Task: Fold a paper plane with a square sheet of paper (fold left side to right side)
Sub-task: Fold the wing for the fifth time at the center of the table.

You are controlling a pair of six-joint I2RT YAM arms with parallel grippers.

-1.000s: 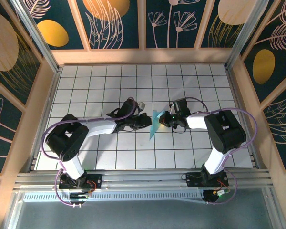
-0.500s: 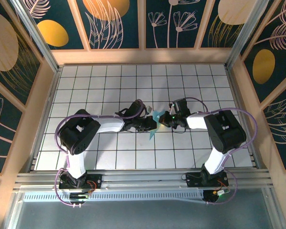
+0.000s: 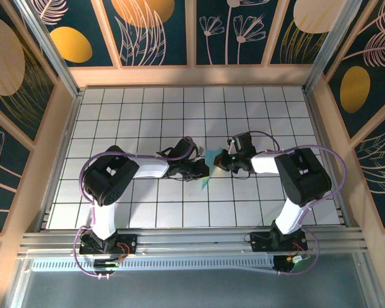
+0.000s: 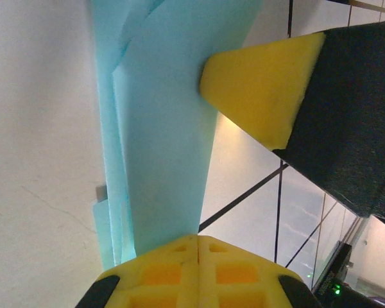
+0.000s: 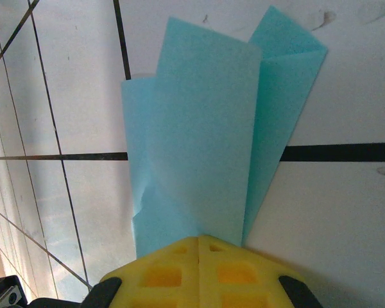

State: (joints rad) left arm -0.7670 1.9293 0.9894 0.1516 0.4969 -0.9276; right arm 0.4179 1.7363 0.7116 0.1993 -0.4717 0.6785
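The light-cyan paper [image 3: 211, 156] is a narrow creased shape of several layers, held just above the tiles mid-table between both grippers. My left gripper [image 3: 203, 171] comes in from the left and my right gripper [image 3: 220, 160] from the right. In the left wrist view my left gripper [image 4: 197, 239] is shut, and the paper [image 4: 167, 128] rises out of its closed yellow tips. The right gripper's yellow fingertip [image 4: 263, 90] touches the paper's far edge. In the right wrist view my right gripper [image 5: 200, 239] is shut on the paper [image 5: 199, 141], which fans out into two flaps.
The white gridded table [image 3: 147, 115] is ringed by a wooden frame [image 3: 192, 76] and patterned walls. Both arms lie low across the middle row of tiles, with their purple cables looping above them.
My left gripper has moved right up against the paper and now covers more of it. Its elbow has swung inward. The right arm has stayed where it was.
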